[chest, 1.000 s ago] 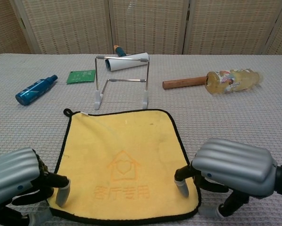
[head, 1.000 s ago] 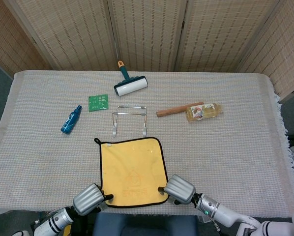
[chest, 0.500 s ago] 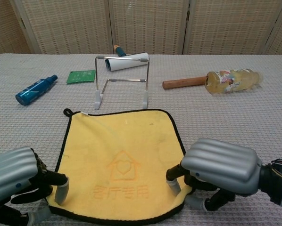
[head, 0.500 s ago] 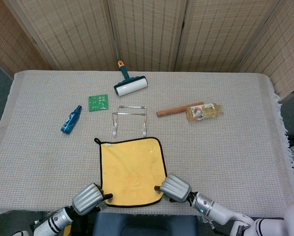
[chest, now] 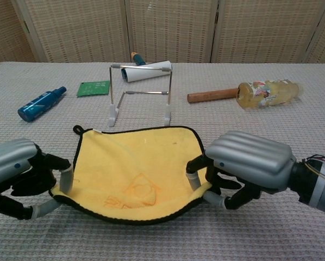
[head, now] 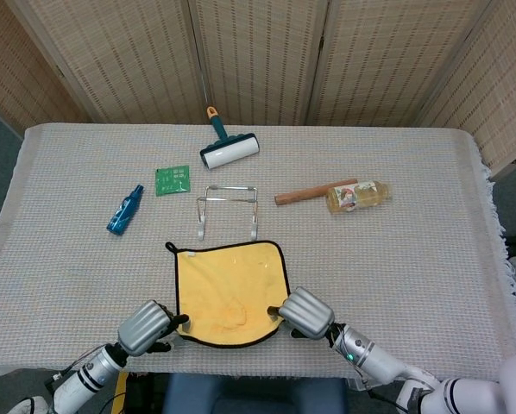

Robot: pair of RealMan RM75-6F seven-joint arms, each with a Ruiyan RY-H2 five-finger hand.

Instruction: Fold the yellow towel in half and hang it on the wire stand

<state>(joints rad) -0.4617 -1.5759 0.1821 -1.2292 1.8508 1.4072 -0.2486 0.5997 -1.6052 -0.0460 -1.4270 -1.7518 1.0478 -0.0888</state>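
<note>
Between both hands [chest: 21, 174] [chest: 233, 168], yellow towel [chest: 135, 174] pinched.

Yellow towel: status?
Left hand and right hand pinch near corners of yellow black-edged towel, near edge lifted. Wire stand bare beyond it, path unobstructed.
</note>
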